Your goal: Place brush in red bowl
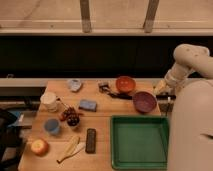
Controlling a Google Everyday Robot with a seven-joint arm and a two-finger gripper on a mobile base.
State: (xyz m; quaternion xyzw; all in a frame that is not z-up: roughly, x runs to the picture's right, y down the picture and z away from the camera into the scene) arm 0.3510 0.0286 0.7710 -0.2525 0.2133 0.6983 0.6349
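Note:
The red bowl [125, 83] stands at the back of the wooden table, right of centre. The brush [111, 91] lies flat just left of and in front of it, its greyish head to the left and its thin dark handle running right, toward the bowl's front. My gripper [164, 92] hangs at the end of the white arm over the table's right edge. It is to the right of the red bowl and apart from the brush, with nothing seen in it.
A purple bowl [145, 101] sits between the gripper and the brush. A green tray [139, 141] fills the front right. Further left are a black remote [91, 140], banana [70, 148], apple [39, 146], blue cup [51, 126], grapes [71, 116], blue sponge [88, 105] and white cup [50, 100].

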